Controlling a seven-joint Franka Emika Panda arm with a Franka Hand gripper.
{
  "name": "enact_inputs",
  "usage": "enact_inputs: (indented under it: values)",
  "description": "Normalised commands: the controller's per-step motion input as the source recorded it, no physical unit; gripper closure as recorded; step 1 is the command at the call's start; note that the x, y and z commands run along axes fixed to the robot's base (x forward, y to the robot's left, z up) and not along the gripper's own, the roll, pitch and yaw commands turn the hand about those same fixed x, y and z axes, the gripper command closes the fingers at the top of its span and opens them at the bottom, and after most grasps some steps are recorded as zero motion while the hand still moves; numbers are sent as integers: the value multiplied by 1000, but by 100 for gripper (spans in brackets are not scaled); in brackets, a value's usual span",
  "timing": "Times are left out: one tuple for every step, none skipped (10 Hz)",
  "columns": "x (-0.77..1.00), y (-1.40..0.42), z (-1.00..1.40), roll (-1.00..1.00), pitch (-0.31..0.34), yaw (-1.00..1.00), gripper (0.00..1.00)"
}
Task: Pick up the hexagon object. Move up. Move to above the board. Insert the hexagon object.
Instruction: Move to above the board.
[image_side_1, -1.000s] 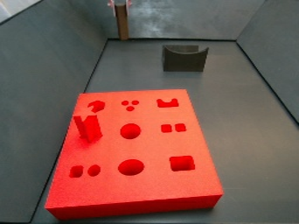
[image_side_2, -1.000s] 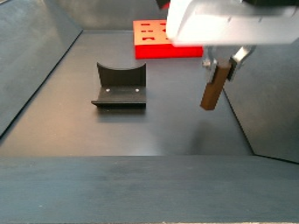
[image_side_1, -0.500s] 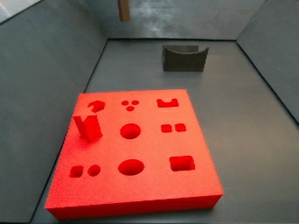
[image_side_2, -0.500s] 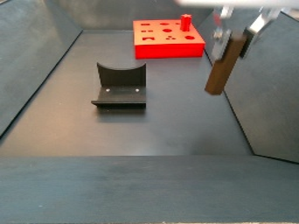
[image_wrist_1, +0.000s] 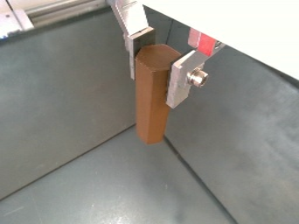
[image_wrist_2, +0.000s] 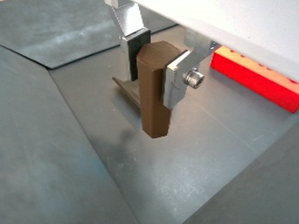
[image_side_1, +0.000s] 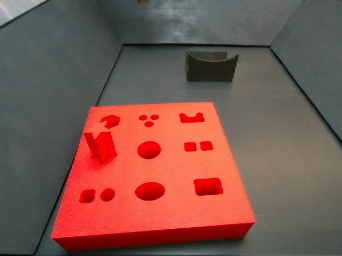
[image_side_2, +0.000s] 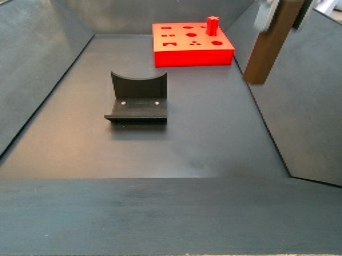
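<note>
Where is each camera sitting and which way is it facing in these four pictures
Wrist view: rides by the gripper, looking down the slim brown hexagon peg to the grey floor; silver fingers show.
Wrist view: same mount, another angle; gripper, peg, an edge of the bright red holed board.
Side view: high over the board's near end, facing the dark grey notched block; no robot visible.
Side view: opposite end, facing the board; peg at upper right.
Both side views share board and block.

- Even, soft overhead light in all views, no hard shadows.
- My gripper (image_wrist_1: 159, 63): silver fingers (image_wrist_1: 184, 77) catch mild glare in both wrist views.
- Board (image_side_1: 150, 171) reads saturated red, edges slightly soft.
- Low resolution overall; the side view's floor in the foreground is blurred.
</note>
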Motion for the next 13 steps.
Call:
enact_inputs:
  values:
    - [4,99,873,-7,79,-27,100]
    - [-2,58,658,-4,78,-18,100]
    - [-5,42,497,4,77,-10,100]
    - [-2,27,282,14,80,-2,100]
    - [-1,20,176,18,83,1,100]
    - [213,-1000,72,158,519,-829,100]
    - [215,-1000,73,169,478,-710,100]
    - [216,-1000,77,127,370,-466,100]
    - [218,-1000,76,59,291,-330,100]
    - [223,-1000,76,7,192,-141,100]
    - [224,-1000,77,-11,166,-89,100]
    - [232,-1000,80,-20,125,-35,100]
    - [235,-1000,81,-27,118,-12,100]
